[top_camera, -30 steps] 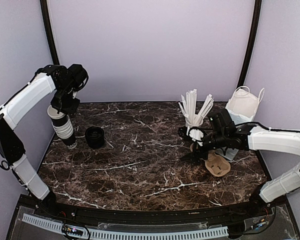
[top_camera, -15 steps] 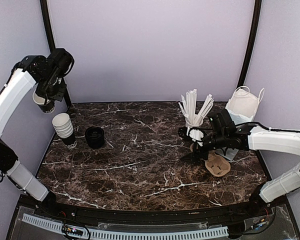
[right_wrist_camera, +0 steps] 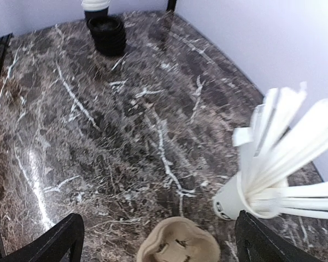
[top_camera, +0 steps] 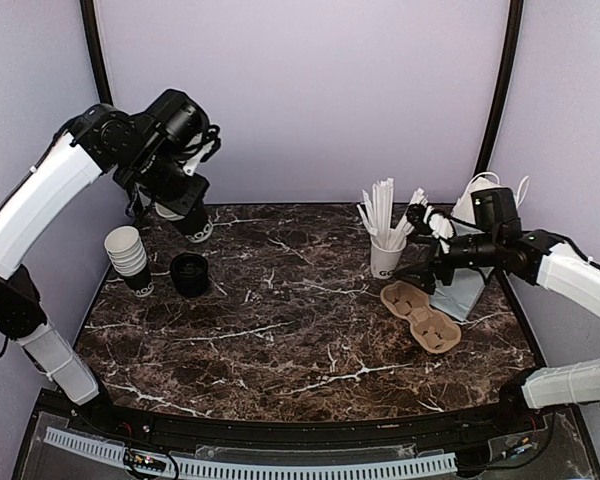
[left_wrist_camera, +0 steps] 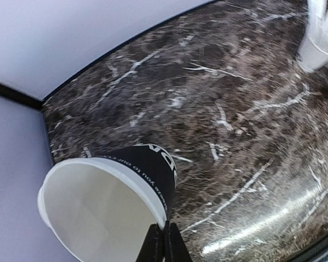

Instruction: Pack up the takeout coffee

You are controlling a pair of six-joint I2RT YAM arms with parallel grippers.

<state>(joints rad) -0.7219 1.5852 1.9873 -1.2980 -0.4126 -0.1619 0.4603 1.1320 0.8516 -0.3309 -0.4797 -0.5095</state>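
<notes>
The takeout coffee cup (top_camera: 192, 226), dark-sided with a white inside and an open top (left_wrist_camera: 145, 164), hangs tilted in the air above the back left of the table. My left gripper (top_camera: 172, 208) is shut on its rim, the fingertips (left_wrist_camera: 165, 243) pinching the cup's lip. My right gripper (top_camera: 420, 247) stands open and empty, above and just behind a brown pulp cup carrier (top_camera: 422, 318). In the right wrist view the carrier (right_wrist_camera: 177, 243) lies low between the wide-spread fingers (right_wrist_camera: 60, 240).
A stack of lidless white cups (top_camera: 128, 258) stands at the left edge, with a stack of black lids (top_camera: 189, 273) beside it. A white cup of white sticks (top_camera: 386, 255) stands behind the carrier. A white paper bag (top_camera: 485, 215) sits at the back right.
My left arm swung from the far left wall rightward over the table, carrying the cup. My right gripper lifted back and right, off the carrier.
</notes>
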